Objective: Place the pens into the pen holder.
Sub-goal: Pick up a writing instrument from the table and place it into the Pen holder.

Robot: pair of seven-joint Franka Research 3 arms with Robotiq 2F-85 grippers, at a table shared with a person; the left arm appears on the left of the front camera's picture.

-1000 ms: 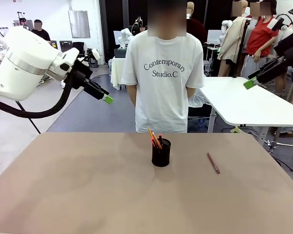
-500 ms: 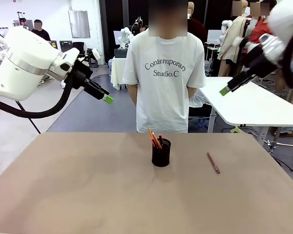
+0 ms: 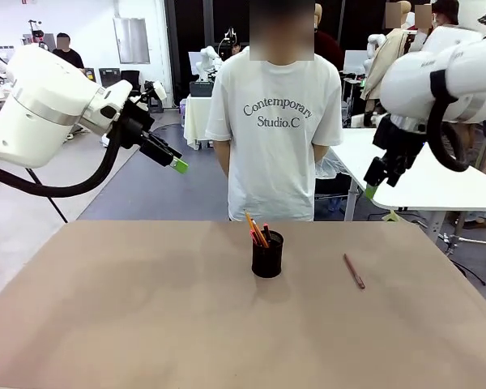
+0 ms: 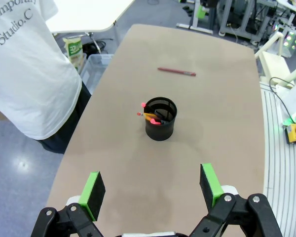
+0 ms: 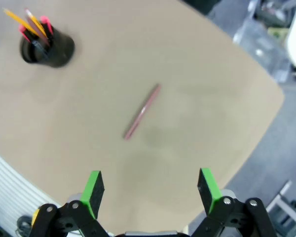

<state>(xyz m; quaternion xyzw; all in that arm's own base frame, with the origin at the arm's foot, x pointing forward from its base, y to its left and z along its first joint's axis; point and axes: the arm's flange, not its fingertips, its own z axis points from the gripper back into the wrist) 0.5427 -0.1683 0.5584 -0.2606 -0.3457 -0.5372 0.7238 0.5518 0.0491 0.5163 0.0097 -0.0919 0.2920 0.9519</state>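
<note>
Just one pen [image 3: 354,271] outside pen holder [image 3: 267,258]

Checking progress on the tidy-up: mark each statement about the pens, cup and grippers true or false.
1. A reddish pen lies on the table, apart from the black cup. True.
2. The cup lies on its side. False: it stands upright, with pens in it.
3. The right gripper is shut on a pen. False: it is open and empty, above the table.
4. The left gripper is open. True.
</note>
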